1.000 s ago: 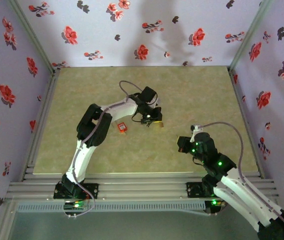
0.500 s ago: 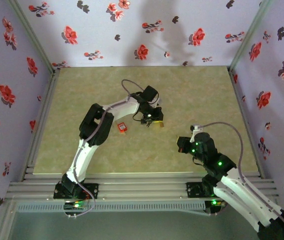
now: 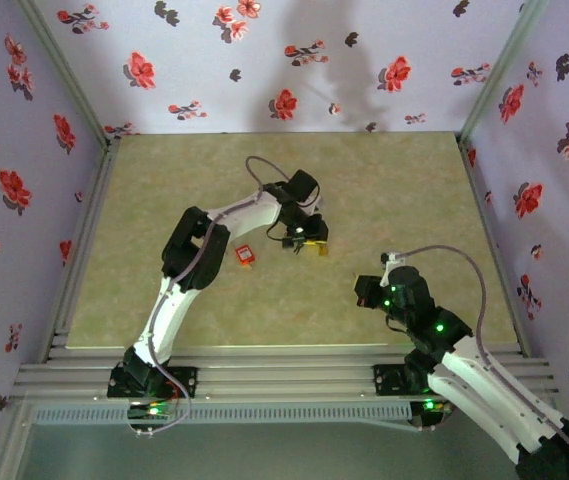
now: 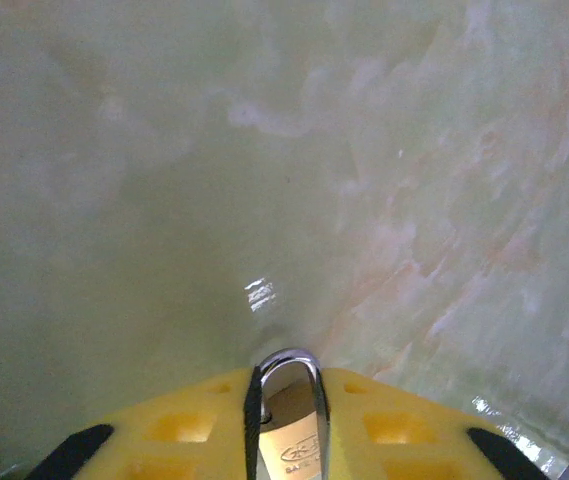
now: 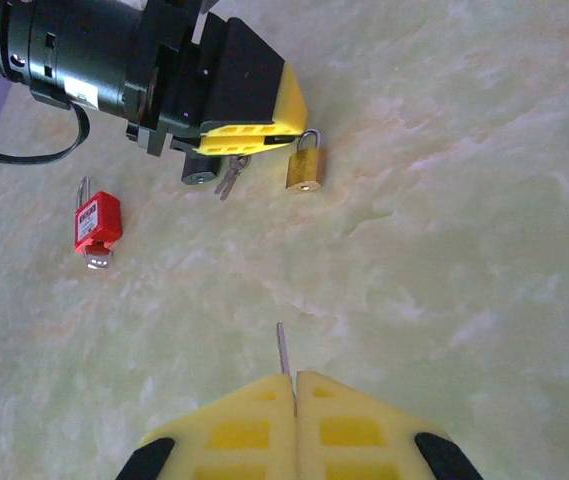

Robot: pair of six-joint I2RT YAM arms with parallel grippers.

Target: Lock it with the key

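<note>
My right gripper (image 5: pixel 294 385) is shut on the key (image 5: pixel 282 348). Its thin metal blade sticks out past the yellow pads and its head is hidden between them. This gripper (image 3: pixel 367 290) hovers near the table's right front. The small brass padlock (image 5: pixel 304 168) lies on the table further in. My left gripper (image 4: pixel 286 375) stands over it with the jaws slightly parted around the silver shackle (image 4: pixel 289 362); a dark gap shows beside the shackle. From above, the left gripper (image 3: pixel 314 243) sits mid-table with the brass padlock (image 3: pixel 320 248) at its tip.
A red padlock (image 5: pixel 97 222) with a silver shackle lies left of the left gripper (image 5: pixel 264 130); it shows from above as the red padlock (image 3: pixel 245 256). A dark piece with small silver keys (image 5: pixel 226 182) lies beside the brass padlock. Flowered walls enclose the marbled table (image 3: pixel 394 190).
The left gripper's jaws have parted a little around the brass padlock's shackle, and that arm shifted slightly. The right arm has stayed still, shut on the key.
</note>
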